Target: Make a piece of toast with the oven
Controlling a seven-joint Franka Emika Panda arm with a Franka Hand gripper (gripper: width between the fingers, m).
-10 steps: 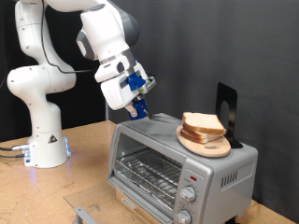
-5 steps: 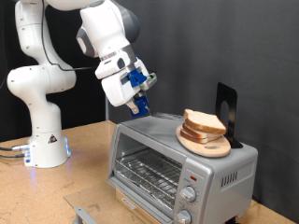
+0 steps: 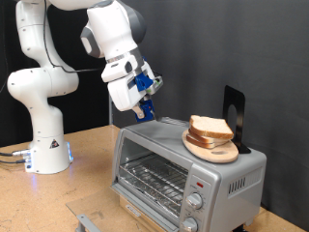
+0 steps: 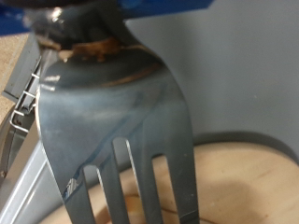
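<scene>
The stack of toast (image 3: pixel 210 129) slices, pale with a tan crust, lies on a round wooden plate (image 3: pixel 213 150) on top of the silver oven (image 3: pixel 183 172). The oven's glass door is folded down open, with the wire rack behind it. My gripper (image 3: pixel 145 99), with blue fingers, hangs above the oven's back corner towards the exterior view's left, apart from the toast. It is shut on a metal fork (image 4: pixel 121 103). In the wrist view the fork fills the picture, its tines pointing at the wooden plate (image 4: pixel 248 177).
A black upright stand (image 3: pixel 235 114) is behind the plate on the oven top. The oven's two knobs (image 3: pixel 196 203) face front. The white robot base (image 3: pixel 43 145) stands on the wooden table (image 3: pixel 92 179) at the exterior view's left.
The gripper with the fork has risen slightly and shifted a little towards the exterior view's right. The toast and the oven have not moved.
</scene>
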